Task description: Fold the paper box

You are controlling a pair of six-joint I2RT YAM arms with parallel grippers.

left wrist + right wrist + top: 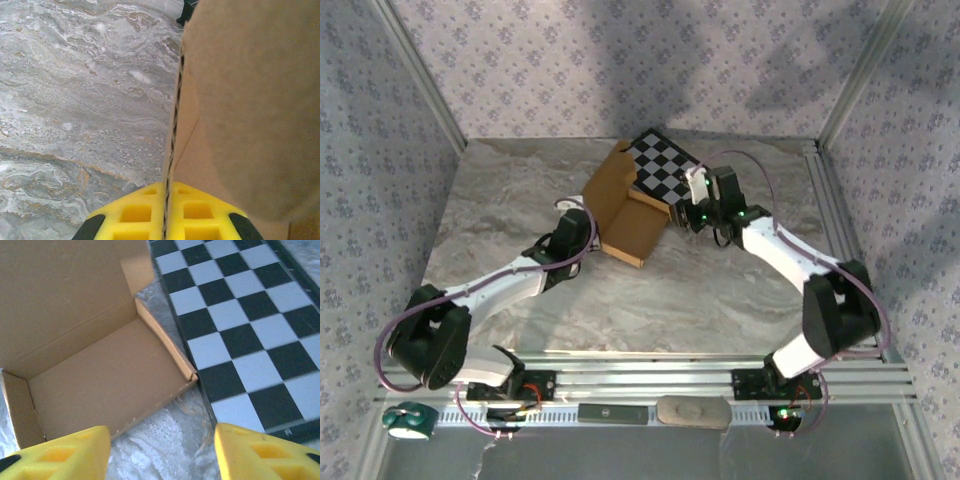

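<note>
Tan cardboard, the paper box (625, 215) lies toward the far middle of the table, just beside the near-left edge of the checkered board (665, 165), with its tray open and its lid flap raised on the far-left side. The left gripper (167, 210) pinches the box's left wall. The right gripper (160, 440) stands wide and empty just right of the box. The tray lies to its left, so the right arm seems nearer the free right wall.
</note>
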